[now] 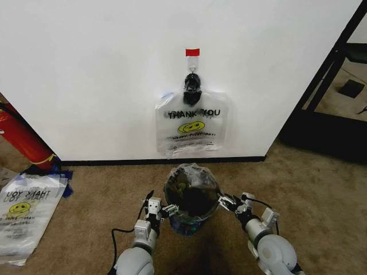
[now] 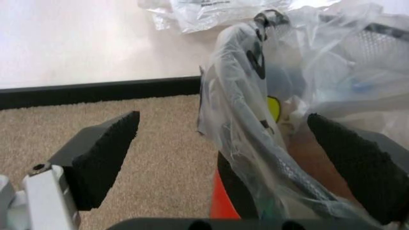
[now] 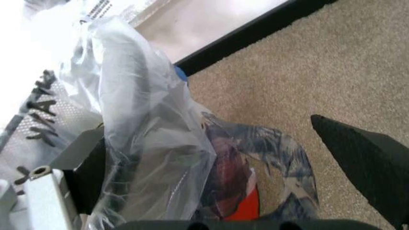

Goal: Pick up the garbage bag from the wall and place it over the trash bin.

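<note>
The trash bin (image 1: 191, 220) stands on the carpet just in front of me, dark inside with a multicoloured outside (image 2: 223, 206). The garbage bag (image 1: 194, 172), thin and see-through, is draped over its rim and hangs down the sides (image 2: 240, 86) (image 3: 147, 124). My left gripper (image 1: 162, 209) is open at the bin's left side, and its pads straddle the bagged rim (image 2: 223, 122). At the bin's right side my right gripper (image 1: 228, 203) is open too, with bag plastic between its pads (image 3: 208, 134). On the white wall (image 1: 86, 69) another bag of the same print (image 1: 192, 123) hangs from a black clip (image 1: 192, 83) under red tape (image 1: 192, 52).
A red cylinder (image 1: 23, 137) leans at the left by the wall. More printed bags (image 1: 26, 206) lie on the carpet at my left. A black baseboard (image 1: 114, 162) runs along the wall, and a dark shelf frame (image 1: 338, 74) stands at the right.
</note>
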Tool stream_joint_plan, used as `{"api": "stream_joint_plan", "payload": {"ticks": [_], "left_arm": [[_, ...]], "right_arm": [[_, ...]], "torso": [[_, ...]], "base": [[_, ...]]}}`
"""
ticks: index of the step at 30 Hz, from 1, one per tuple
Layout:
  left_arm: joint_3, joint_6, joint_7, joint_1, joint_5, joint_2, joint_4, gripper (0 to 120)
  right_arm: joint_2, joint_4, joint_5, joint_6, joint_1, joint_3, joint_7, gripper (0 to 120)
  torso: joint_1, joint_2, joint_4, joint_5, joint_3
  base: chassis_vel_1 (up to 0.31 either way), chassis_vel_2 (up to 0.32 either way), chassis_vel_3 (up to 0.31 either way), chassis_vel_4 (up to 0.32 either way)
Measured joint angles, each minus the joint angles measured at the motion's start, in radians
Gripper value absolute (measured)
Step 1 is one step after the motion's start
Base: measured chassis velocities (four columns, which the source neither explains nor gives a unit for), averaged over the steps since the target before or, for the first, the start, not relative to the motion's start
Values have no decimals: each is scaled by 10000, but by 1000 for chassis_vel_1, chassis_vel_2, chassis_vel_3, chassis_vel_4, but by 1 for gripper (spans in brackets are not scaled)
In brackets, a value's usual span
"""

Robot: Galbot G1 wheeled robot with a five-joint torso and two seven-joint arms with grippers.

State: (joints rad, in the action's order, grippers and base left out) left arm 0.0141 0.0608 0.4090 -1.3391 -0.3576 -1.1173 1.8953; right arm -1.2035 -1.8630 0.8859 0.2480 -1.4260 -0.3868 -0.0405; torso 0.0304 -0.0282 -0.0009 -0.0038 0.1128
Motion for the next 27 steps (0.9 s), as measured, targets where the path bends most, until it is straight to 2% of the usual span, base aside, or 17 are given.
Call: {"api": "stream_joint_plan", "payload": {"ticks": [10,27], "left_arm": [[128,11,23,-91,242,-137,65,100],[165,19,31,-174,347,-145,-24,100]], "right_arm": [[351,19,270,-209,75,-74,955,100],[504,207,1506,243,420,-448,1879,100]], "torso": [[0,0,0,0,0],[0,0,1,0,1]], "base": [[0,0,0,0],[0,0,0,0]]}}
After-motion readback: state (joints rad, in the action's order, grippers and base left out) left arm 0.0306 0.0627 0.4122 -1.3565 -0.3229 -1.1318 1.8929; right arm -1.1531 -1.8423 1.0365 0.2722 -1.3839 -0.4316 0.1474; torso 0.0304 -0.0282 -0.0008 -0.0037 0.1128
